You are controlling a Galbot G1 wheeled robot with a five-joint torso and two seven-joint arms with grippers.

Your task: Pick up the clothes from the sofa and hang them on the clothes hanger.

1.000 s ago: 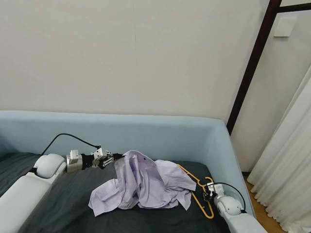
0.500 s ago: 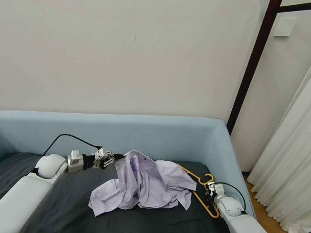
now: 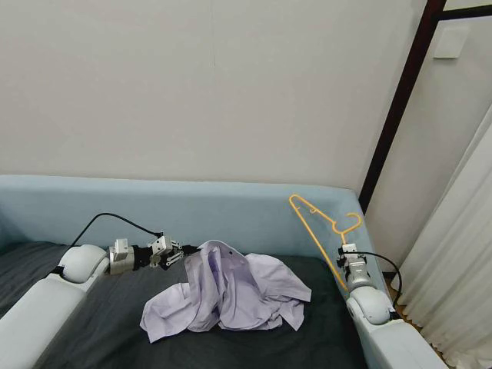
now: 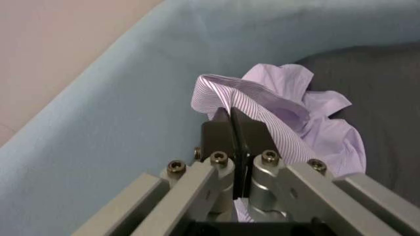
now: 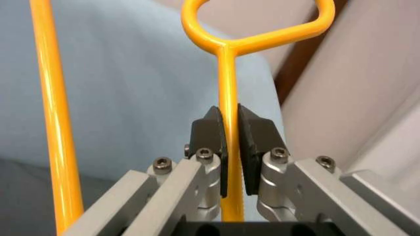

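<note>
Supervisor: Where's the shirt (image 3: 246, 292)?
Operator: Heaped on the sofa (image 3: 231, 211). My left gripper (image 4: 231, 118) has its jaws clenched on an upper fold. My right gripper (image 5: 229, 118) grasps the yellow hanger (image 5: 226, 73), held aloft.

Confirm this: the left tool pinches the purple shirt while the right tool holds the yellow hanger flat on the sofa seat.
Not flat on the seat. The head view shows the right tool holding the yellow hanger up in the air, clear of the sofa seat. The left tool does pinch the purple shirt.
</note>
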